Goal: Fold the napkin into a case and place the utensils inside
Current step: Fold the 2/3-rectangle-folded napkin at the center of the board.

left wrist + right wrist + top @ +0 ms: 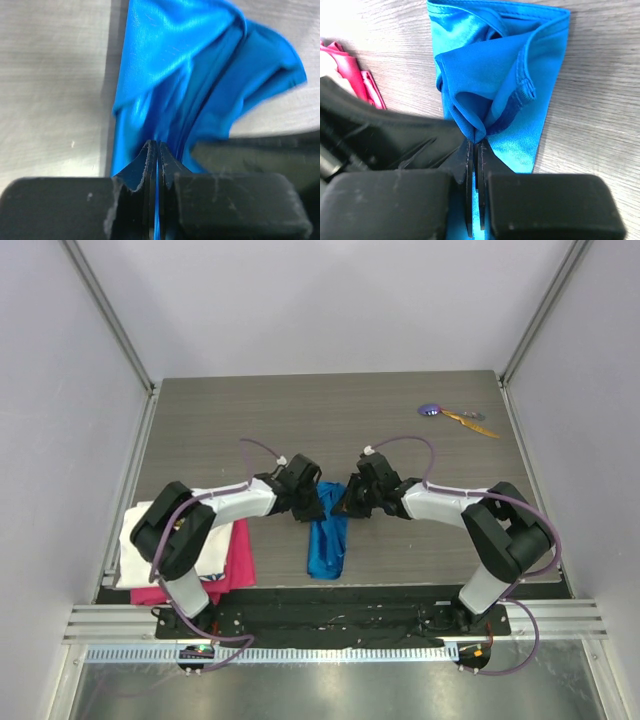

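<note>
Fold in progress, not finished. Blue napkin (328, 545) is bunched in a rumpled narrow strip at near-middle of tabletop (250, 420), between the two arms. Left hand (156, 149) pinched tight on the cloth's edge; right hand (476, 146) also clamped on a fold. No neat case yet. Purple-headed utensil (431, 409) and orange-yellow utensil (472, 423) lie far right, well apart from napkin. Left: finish case, insert both.

One napkin (327, 540), two utensils (462, 419), one pink cloth (240, 556), one white cloth (218, 556).
</note>
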Robot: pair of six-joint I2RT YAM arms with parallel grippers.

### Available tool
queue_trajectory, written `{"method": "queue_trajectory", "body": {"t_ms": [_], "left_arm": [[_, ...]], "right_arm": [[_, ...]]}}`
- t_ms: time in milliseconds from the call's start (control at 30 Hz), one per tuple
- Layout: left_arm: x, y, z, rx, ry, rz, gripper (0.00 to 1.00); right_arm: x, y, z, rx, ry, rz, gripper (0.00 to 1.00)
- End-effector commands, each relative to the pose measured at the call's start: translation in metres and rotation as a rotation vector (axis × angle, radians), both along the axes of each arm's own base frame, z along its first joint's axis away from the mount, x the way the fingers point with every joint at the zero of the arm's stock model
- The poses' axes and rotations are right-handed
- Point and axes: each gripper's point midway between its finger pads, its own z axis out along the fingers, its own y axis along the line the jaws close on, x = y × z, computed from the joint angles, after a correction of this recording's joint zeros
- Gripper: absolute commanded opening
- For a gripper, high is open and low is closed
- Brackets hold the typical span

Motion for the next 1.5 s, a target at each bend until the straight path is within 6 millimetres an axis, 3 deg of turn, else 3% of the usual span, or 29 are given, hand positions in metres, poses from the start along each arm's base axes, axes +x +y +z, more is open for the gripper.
{"method": "queue_trajectory", "body": {"t_ms": [0, 433, 733, 1067, 1333, 1467], "left_arm": [[-0.006, 0.010, 0.026, -0.021, -0.035, -0.006, 0.06], [-0.023, 0.013, -0.020, -0.022, 0.058, -0.014, 0.05], [-0.027, 0.012, -0.021, -0.028, 0.058, -0.015, 0.04], [-0.030, 0.015, -0.005, -0.049, 0.020, -0.026, 0.05], [-0.029, 0.031, 0.032, -0.043, -0.067, -0.015, 0.34], [-0.030, 0.026, 0.033, -0.054, -0.057, -0.038, 0.41]], "right_arm": [[0.014, 0.005, 0.017, 0.022, -0.066, -0.028, 0.01], [0.016, 0.018, 0.018, 0.029, -0.060, -0.024, 0.01], [0.018, 0.027, 0.004, 0.021, -0.033, -0.029, 0.01], [0.019, 0.034, -0.014, 0.030, -0.014, -0.027, 0.01], [0.013, 0.036, -0.010, 0.039, -0.032, 0.029, 0.07], [0.011, 0.037, -0.008, 0.047, -0.033, 0.045, 0.13]]}}
